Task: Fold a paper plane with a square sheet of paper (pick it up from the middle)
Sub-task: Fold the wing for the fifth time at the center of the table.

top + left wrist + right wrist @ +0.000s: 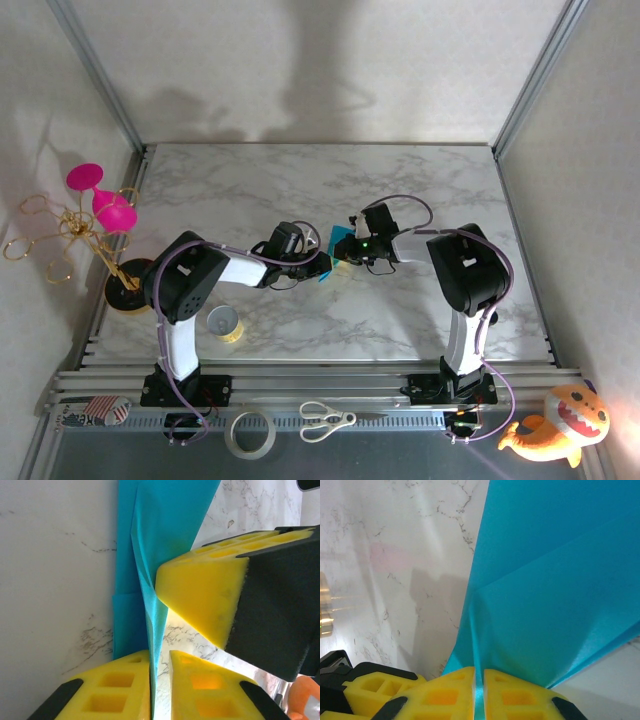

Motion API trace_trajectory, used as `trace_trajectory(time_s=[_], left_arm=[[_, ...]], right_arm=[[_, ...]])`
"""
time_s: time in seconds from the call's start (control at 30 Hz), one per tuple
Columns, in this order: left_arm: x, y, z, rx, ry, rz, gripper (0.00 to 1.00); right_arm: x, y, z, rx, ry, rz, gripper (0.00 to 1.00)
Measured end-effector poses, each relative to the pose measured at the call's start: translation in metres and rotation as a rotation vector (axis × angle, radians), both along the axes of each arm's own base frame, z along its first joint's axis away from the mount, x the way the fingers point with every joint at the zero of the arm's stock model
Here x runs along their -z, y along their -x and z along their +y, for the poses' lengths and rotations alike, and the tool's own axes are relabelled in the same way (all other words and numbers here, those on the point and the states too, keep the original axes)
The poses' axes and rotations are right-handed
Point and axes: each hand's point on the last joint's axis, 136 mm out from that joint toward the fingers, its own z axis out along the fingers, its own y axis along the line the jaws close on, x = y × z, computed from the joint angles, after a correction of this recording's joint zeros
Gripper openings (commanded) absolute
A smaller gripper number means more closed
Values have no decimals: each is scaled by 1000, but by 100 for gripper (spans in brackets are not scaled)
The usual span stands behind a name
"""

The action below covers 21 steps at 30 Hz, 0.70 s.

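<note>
The teal sheet of paper [341, 241] sits mid-fold at the middle of the marble surface [420, 190], between the two arms. It is creased, with one flap overlapping, and is not yet a plane. The left gripper [160, 660] has its yellow foam fingers [117, 687] slightly apart around a raised ridge of the sheet. The right gripper [479, 675] has the same sheet between its fingers [520, 697], close beside the left ones (whether the two pairs touch, I cannot tell).

I judge the step in hand to be forming a crease. The next move likely calls for one pair of fingers to hold firm while the other lets go and presses the fold flat, without tearing the thin paper.

Counted:
- one sheet
- two grippers, with four foam fingers
- one yellow can
- one white tape roll [250, 432]
- one pair of scissors [325, 420]
- one plush fish [560, 425]
</note>
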Motion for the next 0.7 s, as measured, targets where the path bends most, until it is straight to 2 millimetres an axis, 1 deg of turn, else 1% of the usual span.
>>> trace_trajectory(time_s=[0.37,0.7], left_arm=[[-2,12,9,-7,-40,55,21],[-11,11,12,-25,-30,64,26]], right_arm=[[1,0,0,-11,19,19,14],[2,0,1,-15,25,25,15]])
